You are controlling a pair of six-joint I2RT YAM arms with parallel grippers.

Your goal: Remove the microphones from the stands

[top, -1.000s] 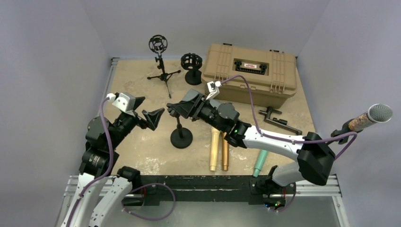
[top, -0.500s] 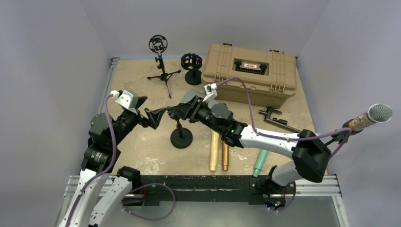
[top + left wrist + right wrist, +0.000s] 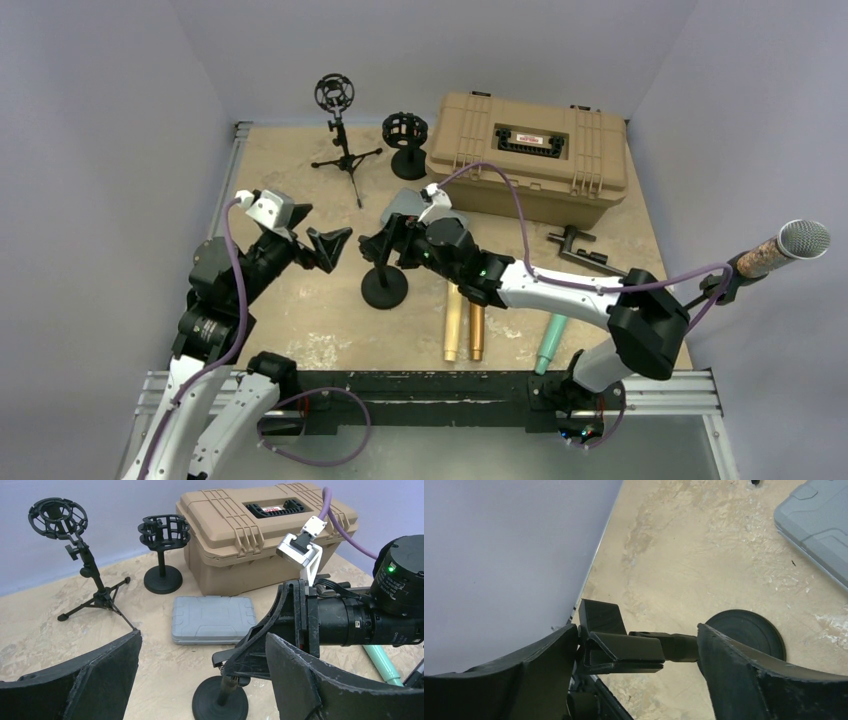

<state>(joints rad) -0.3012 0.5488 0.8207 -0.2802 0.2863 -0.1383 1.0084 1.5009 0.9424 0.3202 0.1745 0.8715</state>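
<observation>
Right claw (image 3: 638, 647) — you've got its jaws spread astride the clip (image 3: 624, 649) of the black round-based stand (image 3: 744, 630), centre frame; left claw (image 3: 202, 650) gapes wide, empty.

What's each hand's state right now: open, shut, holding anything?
Left hand: open, empty.
Right hand: open, fingers either side of the stand clip.
</observation>
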